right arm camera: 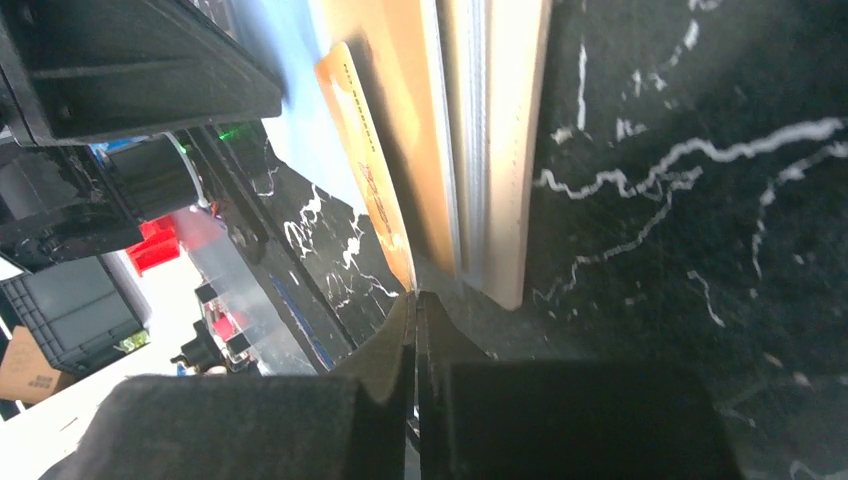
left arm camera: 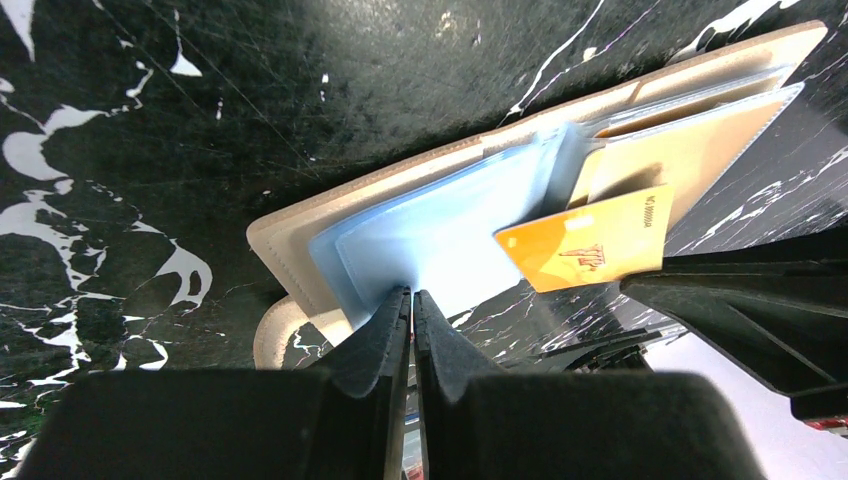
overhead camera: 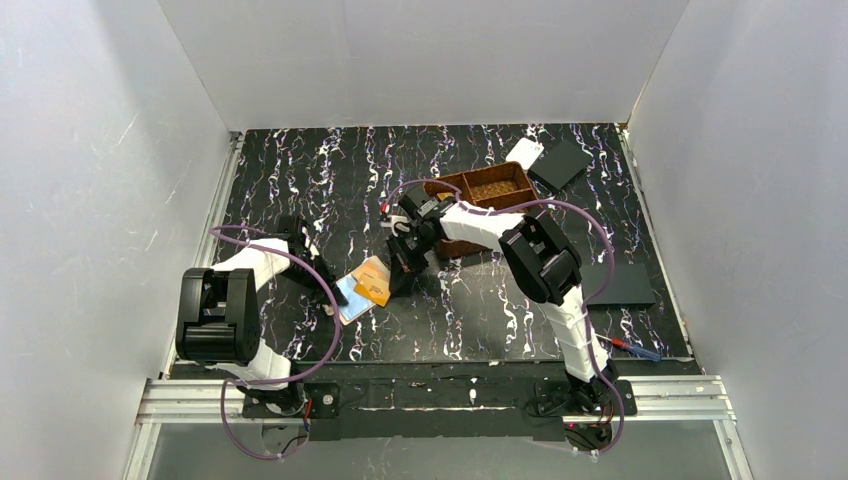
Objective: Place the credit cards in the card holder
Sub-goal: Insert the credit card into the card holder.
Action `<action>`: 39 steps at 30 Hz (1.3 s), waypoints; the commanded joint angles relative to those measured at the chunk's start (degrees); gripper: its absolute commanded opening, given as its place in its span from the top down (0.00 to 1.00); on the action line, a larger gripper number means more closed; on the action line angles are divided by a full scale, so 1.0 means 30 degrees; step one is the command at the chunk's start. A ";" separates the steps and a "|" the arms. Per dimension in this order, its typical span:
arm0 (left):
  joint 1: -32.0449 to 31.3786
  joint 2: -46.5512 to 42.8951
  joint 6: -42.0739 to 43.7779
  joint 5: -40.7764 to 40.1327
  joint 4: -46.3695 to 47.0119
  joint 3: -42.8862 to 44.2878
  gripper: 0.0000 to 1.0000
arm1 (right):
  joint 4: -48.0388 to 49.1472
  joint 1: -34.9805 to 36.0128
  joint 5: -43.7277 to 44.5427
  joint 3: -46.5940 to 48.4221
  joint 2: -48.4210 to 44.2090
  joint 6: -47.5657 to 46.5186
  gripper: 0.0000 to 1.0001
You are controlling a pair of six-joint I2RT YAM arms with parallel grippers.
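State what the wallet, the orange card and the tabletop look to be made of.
Wallet: tan leather or imitation, matte, with a seam line along the edge. Its blue inner sleeves look like soft translucent plastic. Card: stiff, smooth plastic, printed, flat with crisp edges. Tabletop: black with white veins like marble, slightly shiny, possibly only a printed sheet.

On the table point(overhead camera: 480, 320), card holder point(overhead camera: 354, 298) between left tool point(overhead camera: 326, 293) and right tool point(overhead camera: 401, 278), credit card point(overhead camera: 375, 290) held over it by right tool, basket point(overhead camera: 490, 190) behind.
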 commanded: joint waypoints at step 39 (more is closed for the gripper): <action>-0.0158 -0.0445 0.0434 -0.1371 -0.0749 -0.0695 0.95 | -0.2235 0.1454 0.2166 0.2468 -0.0104 -0.0130 0.99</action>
